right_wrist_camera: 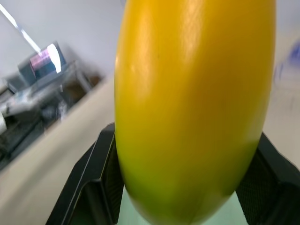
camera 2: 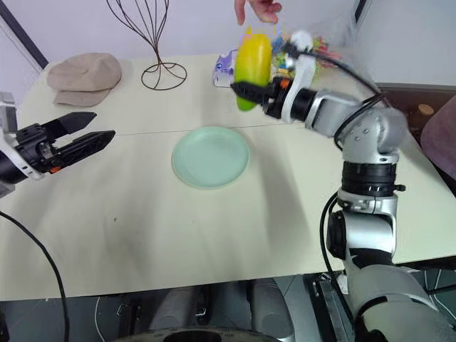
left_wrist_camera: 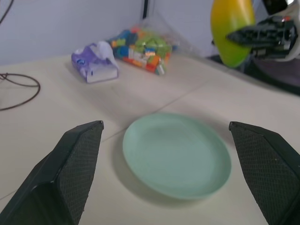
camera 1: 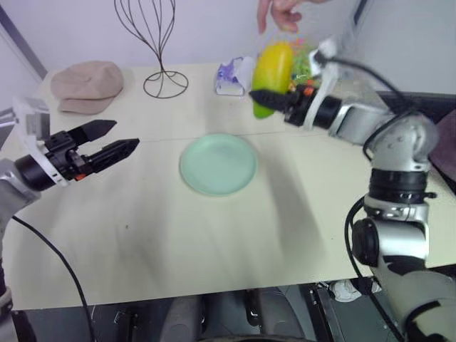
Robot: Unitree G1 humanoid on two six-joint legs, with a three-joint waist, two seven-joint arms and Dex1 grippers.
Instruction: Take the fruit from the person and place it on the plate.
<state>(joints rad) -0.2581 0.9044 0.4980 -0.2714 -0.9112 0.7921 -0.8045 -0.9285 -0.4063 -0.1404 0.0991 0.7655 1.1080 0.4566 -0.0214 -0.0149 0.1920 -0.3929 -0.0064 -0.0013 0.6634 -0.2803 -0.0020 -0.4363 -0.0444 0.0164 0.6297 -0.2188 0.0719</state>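
Handover stage. My right claw (camera 1: 265, 95) is clamped on the fruit (camera 1: 273, 66), a smooth, glossy oblong, yellow grading to green, held upright above the desk's (camera 1: 214, 235) far edge, the person's hand (camera 1: 279, 13) just above it. The round, shallow mint plate (camera 1: 218, 164) awaits. My left claw (camera 1: 114, 140) stands apart.
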